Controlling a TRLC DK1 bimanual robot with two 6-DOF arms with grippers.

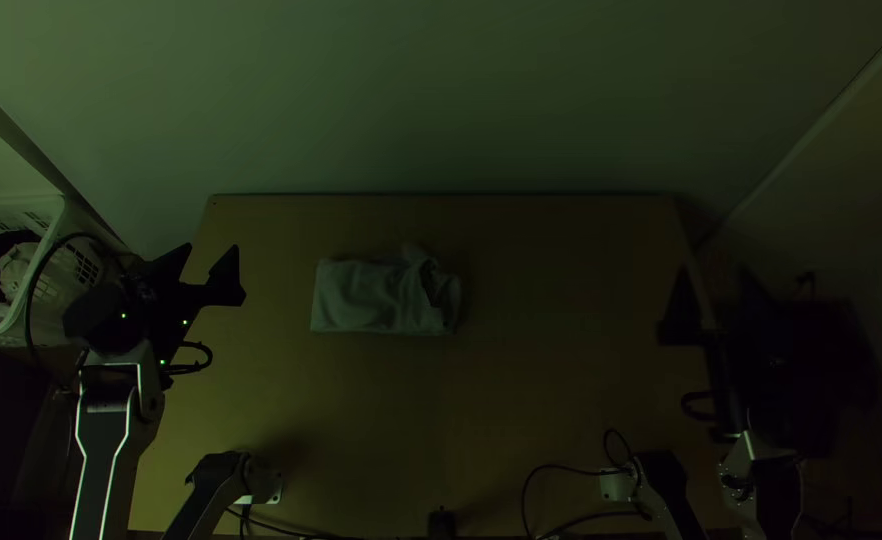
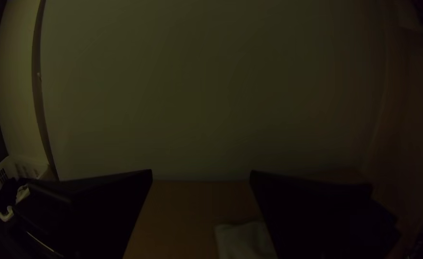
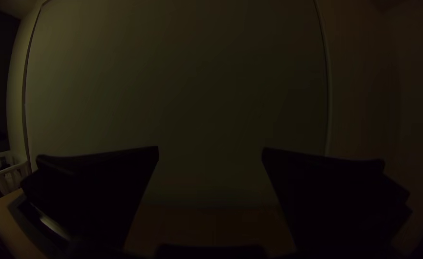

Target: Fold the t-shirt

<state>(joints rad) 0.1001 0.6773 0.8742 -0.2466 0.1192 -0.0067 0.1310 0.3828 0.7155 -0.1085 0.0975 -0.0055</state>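
Note:
The pale t-shirt (image 1: 366, 297) lies as a small folded rectangle on the table, left of the middle in the top view, its right end uneven with a bit of cloth sticking up at the back. My left gripper (image 1: 208, 257) stands open over the table's left edge, apart from the cloth. In the left wrist view my left gripper (image 2: 201, 175) has its fingers wide apart, with part of the t-shirt (image 2: 242, 240) farther off. My right gripper (image 1: 713, 285) is at the table's right edge, far from the cloth. The right wrist view gives my right gripper (image 3: 210, 149) open with nothing between its fingers.
A white basket (image 1: 79, 215) with dark and light cloth in it stands left of the table (image 1: 561, 400). A wall rises behind the table's back edge. Cables and a small dark object (image 1: 442, 523) lie along the near edge, beside two further arm-like links.

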